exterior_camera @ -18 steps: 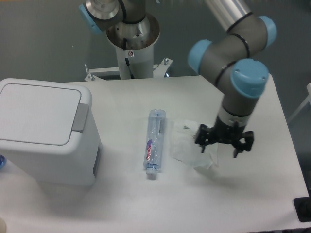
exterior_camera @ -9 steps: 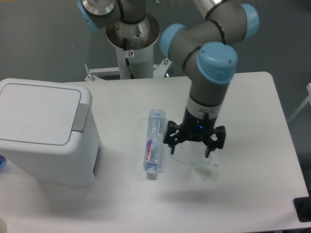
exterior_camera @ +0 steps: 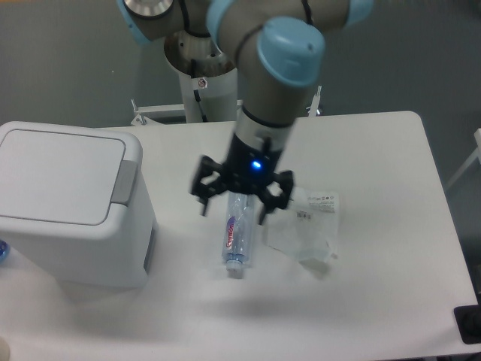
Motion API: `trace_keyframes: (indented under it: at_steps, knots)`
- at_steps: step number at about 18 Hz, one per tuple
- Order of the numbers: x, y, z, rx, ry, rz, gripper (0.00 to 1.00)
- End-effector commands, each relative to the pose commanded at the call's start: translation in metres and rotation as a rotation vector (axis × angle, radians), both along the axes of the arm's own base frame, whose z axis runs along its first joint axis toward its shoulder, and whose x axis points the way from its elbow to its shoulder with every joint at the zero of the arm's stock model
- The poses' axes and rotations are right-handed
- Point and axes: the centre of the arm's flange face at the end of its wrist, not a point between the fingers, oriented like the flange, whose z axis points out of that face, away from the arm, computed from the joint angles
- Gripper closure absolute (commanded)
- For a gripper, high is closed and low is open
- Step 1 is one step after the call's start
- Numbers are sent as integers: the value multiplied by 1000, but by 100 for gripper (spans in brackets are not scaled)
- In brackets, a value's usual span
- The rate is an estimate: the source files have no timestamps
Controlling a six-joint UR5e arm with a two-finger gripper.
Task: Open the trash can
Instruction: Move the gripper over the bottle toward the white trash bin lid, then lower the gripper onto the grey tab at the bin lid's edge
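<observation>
The trash can [exterior_camera: 68,203] is a large boxy white bin at the left of the table. Its flat white lid [exterior_camera: 56,174] lies shut, with the grey push tab [exterior_camera: 125,182] on its right rim. My gripper [exterior_camera: 234,209] hangs above the table right of the can, over the top of a clear plastic bottle [exterior_camera: 237,233]. Its fingers [exterior_camera: 204,201] are spread open and hold nothing. A clear gap lies between the gripper and the can's push tab.
The bottle lies lengthwise mid-table with its cap toward the front. A crumpled clear plastic bag [exterior_camera: 308,226] lies just right of it. The arm's base column [exterior_camera: 203,83] stands behind the table. A blue object [exterior_camera: 3,250] peeks out at the left edge.
The gripper has moved leftward across the table, from over the plastic bag to over the bottle, nearer the trash can. The bag is now uncovered. The lid has stayed shut.
</observation>
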Motion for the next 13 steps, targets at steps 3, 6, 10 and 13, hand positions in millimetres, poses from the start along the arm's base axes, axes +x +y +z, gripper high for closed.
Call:
trace_keyframes:
  at_steps: [3,6,10,13]
  knots:
    - [9,-3,12,10,3,17,0]
    - [17,-1,9,5,-1,5,0]
    - [16,7,-4,-12,-8,-3,0]
    - [13,11,-13,-24,-18,-4,0]
